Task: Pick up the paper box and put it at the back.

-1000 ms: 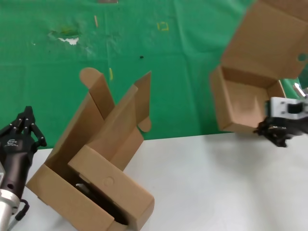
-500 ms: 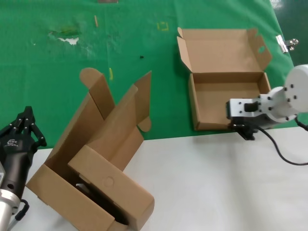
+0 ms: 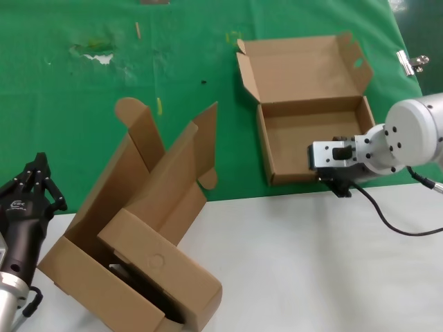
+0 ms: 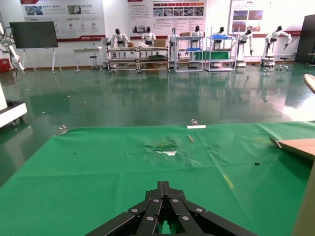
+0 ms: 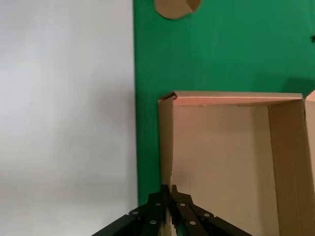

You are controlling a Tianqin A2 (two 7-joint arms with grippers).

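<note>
Head view is showing the left gripper [image 3: 38,174] idling at about 8 o'clock, fingers pinched together, holding nothing. Beside it, toward 7 o'clock, the other cardboard box [image 3: 142,242] is standing tilted on the white tabletop [image 3: 311,270]. At 2 o'clock the paper box [image 3: 308,114] is lying open on the green cloth [image 3: 194,55], the right gripper [image 3: 336,183] pinching its near wall [image 5: 166,162].

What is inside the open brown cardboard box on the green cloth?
The shallow brown cardboard box shows only its bare floor. The right gripper is shut on its front wall, one finger inside, and the wrist covers the near corner. Under it lies the green cloth.
</note>
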